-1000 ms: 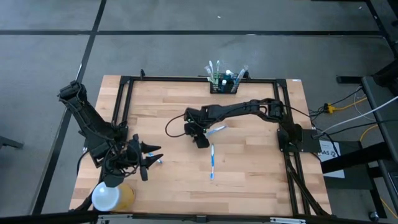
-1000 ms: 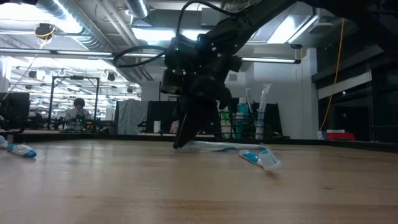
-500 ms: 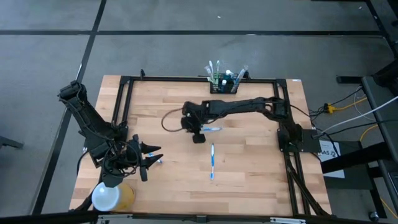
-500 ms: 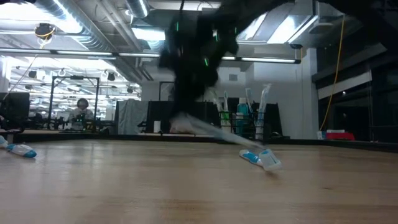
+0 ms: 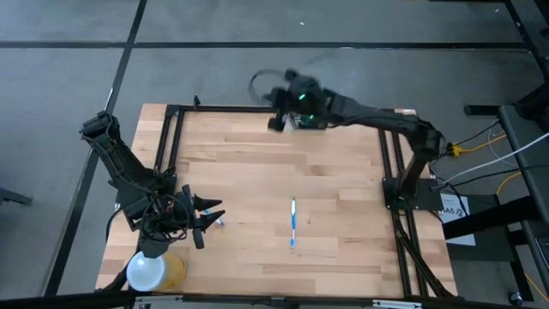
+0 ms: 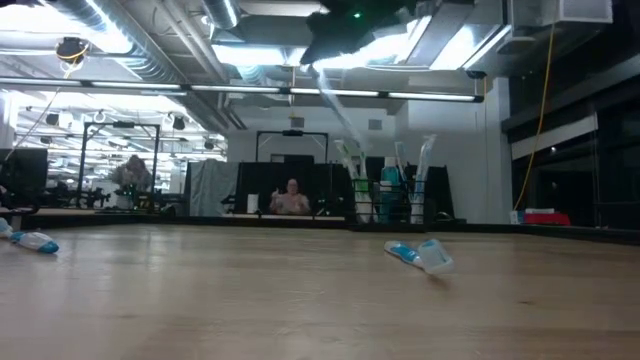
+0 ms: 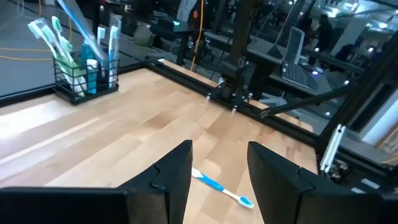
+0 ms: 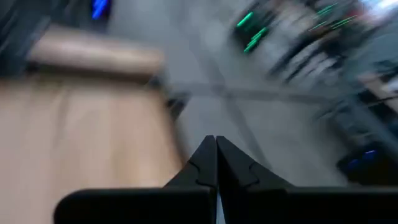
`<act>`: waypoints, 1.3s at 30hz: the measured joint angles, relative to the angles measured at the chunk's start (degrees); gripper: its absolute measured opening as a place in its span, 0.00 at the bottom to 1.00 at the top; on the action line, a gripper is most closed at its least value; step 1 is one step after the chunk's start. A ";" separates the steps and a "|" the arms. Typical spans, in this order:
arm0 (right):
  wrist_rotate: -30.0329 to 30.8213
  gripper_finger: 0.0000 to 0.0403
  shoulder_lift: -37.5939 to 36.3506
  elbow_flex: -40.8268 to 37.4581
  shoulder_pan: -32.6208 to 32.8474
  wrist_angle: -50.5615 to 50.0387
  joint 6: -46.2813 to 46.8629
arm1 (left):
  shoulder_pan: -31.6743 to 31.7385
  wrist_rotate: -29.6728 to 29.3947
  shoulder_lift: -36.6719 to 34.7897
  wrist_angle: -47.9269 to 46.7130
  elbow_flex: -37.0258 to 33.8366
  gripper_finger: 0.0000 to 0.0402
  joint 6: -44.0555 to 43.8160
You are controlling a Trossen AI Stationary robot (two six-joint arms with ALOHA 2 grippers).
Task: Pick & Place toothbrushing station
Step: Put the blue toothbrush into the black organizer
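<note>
One toothbrush [image 6: 333, 105] pinched in R gripper [image 5: 279, 123] above rack [image 7: 84, 79].

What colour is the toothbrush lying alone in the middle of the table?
Blue and white toothbrush; clearest in the high view.

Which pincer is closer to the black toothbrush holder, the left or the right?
The right. The right pincer hangs at the table's far edge, right beside the holder. The left pincer waits far away, at the near left part of the table.
</note>
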 joint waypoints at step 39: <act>-1.01 0.00 -19.16 -47.68 -25.03 58.78 2.06 | 6.75 4.60 4.33 5.44 0.02 0.28 -4.23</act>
